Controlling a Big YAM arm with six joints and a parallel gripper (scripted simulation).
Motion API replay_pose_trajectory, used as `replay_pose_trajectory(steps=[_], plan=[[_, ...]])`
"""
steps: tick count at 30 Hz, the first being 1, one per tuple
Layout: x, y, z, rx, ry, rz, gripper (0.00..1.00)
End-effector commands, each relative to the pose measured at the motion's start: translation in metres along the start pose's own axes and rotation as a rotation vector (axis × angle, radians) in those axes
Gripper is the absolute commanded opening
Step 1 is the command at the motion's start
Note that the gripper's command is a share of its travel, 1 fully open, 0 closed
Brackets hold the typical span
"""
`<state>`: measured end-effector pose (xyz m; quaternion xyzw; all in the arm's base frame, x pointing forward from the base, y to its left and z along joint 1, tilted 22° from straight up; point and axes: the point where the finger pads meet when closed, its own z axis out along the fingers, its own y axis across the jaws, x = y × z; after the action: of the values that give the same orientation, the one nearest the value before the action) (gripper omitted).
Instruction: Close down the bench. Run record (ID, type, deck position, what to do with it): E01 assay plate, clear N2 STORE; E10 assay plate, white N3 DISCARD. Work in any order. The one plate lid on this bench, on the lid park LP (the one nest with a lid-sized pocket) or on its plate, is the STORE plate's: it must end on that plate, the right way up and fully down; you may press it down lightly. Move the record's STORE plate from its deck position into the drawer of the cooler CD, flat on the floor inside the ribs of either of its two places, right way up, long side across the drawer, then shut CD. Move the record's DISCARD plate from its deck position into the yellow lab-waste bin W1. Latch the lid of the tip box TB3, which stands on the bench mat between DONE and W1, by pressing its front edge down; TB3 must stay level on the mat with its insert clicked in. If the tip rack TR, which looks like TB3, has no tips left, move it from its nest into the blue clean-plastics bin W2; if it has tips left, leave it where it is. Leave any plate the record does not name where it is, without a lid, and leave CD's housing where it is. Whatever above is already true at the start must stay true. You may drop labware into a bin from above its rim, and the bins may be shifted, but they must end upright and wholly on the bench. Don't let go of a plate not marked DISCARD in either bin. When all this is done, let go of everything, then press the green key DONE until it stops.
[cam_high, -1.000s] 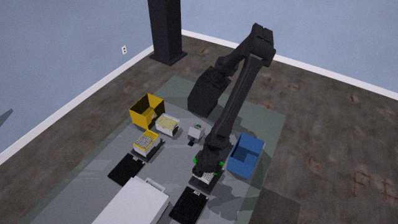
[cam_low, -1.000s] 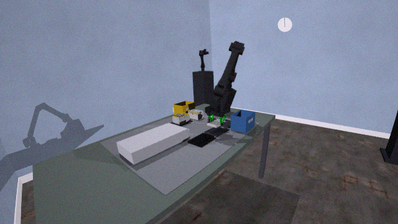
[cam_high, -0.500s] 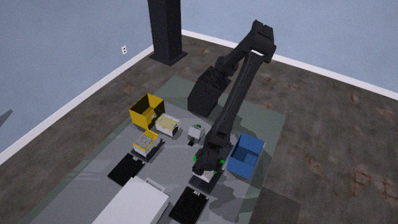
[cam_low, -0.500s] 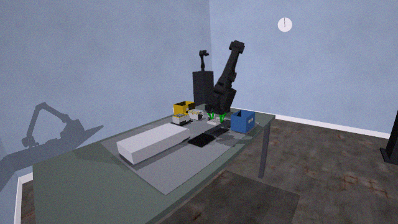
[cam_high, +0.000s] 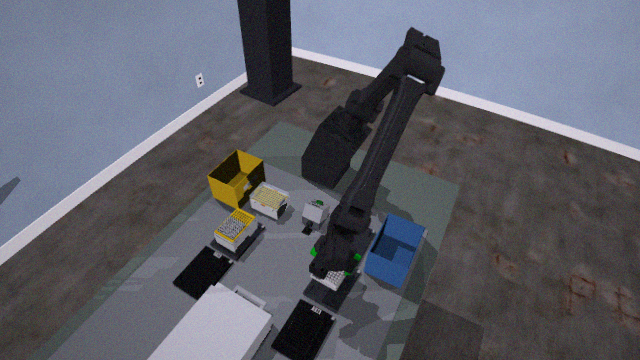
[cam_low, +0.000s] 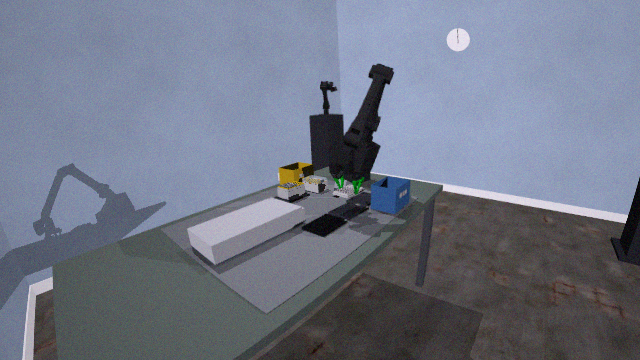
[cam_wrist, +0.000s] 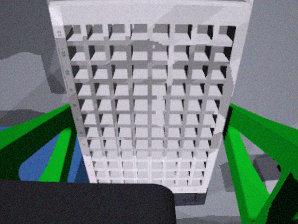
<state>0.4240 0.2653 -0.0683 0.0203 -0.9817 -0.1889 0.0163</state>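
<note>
My gripper (cam_high: 334, 274) with green fingers is shut on the white assay plate (cam_wrist: 149, 90), one finger on each long side. The plate's grid of wells fills the wrist view. In the top view the plate (cam_high: 333, 278) is right over a black nest (cam_high: 327, 296); I cannot tell whether it touches the nest. The yellow bin W1 (cam_high: 236, 178) stands at the far left of the mat. The tip box TB3 (cam_high: 269, 199) stands beside it, next to the green key DONE (cam_high: 316, 210). The tip rack TR (cam_high: 235, 228) sits on its nest.
The blue bin W2 (cam_high: 393, 248) stands just right of my gripper. The white cooler CD (cam_high: 215, 330) lies at the front. Two bare black nests (cam_high: 202, 271) (cam_high: 303, 331) flank it. The arm's black base (cam_high: 330, 150) is at the back.
</note>
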Motion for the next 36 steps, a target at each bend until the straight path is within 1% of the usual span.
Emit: replay_pose_trajectory(steps=[1,6,20,23,31,34,36], plan=[[-0.015,0.004,-0.028,-0.021,-0.047,-0.008,0.0],[-0.015,0.005,-0.031,-0.022,-0.049,-0.011,0.0],[-0.016,0.004,-0.052,-0.022,-0.05,-0.009,0.0],[-0.017,0.006,-0.053,-0.024,-0.054,-0.014,0.0],[-0.021,0.007,-0.067,-0.026,-0.061,-0.013,0.0],[-0.023,0.01,-0.068,-0.03,-0.071,-0.017,0.0],[-0.022,0.012,-0.067,-0.03,-0.069,-0.022,0.0]])
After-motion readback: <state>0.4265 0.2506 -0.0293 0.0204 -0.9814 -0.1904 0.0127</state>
